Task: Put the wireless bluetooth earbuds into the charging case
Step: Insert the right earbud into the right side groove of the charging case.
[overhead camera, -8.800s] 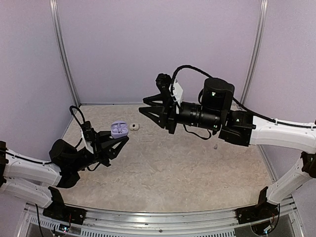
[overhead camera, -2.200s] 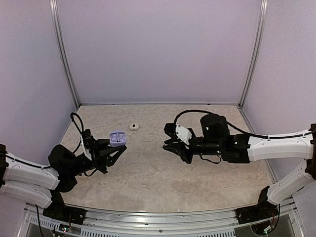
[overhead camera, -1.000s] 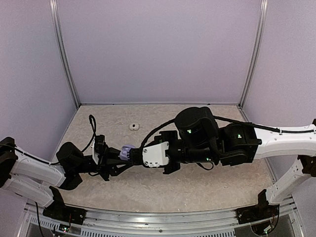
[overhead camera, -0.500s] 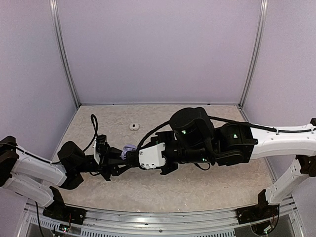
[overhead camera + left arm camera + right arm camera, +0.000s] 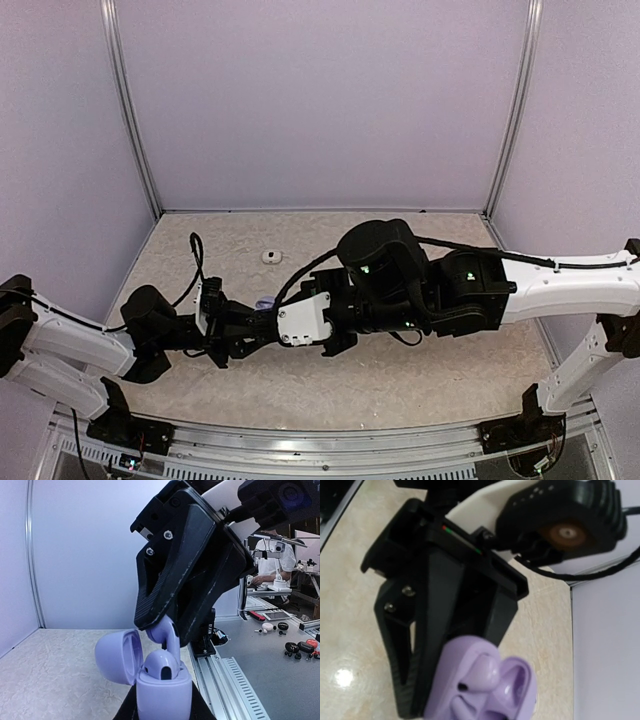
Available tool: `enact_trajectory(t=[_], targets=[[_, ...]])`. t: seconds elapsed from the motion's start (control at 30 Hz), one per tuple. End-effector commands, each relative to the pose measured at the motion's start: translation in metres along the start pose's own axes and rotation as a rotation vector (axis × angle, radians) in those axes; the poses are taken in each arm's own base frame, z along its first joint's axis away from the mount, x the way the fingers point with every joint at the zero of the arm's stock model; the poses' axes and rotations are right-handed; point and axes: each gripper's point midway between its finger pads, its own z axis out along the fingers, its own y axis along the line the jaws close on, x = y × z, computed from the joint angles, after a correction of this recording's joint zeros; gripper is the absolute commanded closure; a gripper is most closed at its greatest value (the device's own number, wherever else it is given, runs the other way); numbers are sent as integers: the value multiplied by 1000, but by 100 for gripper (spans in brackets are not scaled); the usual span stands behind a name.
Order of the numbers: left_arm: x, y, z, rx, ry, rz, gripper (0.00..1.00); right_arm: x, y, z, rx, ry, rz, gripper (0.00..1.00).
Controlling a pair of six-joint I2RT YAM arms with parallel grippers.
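One earbud (image 5: 160,664) already sits in the open lilac charging case (image 5: 162,697), lid (image 5: 117,655) tipped back, left fingers (image 5: 440,615) clenched around its body over the table (image 5: 350,385). Directly above, right fingers (image 5: 185,580) pinch the second earbud (image 5: 167,630), its lower end at the case's mouth. Farther back, a small whitish pebble-like object (image 5: 271,256) lies on the table, well apart.

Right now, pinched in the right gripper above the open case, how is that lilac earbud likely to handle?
The lilac earbud looks glossy and rounded, so it may twist or slip in the right gripper's pinch. It is tiny beside the fingers, so probably very light; if dropped, it would likely roll.
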Motion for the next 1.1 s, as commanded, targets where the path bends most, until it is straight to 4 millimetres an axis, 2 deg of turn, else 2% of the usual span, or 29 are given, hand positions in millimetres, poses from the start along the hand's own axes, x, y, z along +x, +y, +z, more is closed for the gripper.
enact_trajectory(t=[0.0,0.33,0.63,0.87,1.07], targets=[[-10,2,5,2,-22,40,96,-14,7,-3,-53,-48,-18,92],[-8,0,8,7,-12,51,96,-12,23,0,-130,-42,-16,88],[-12,-3,8,12,-29,59,96,-14,25,1,-145,-49,-11,82],[-13,-4,4,5,-41,49,96,-14,24,1,-141,-49,-11,68],[-16,-1,3,-9,-49,60,96,-15,21,0,-121,-57,-17,62]])
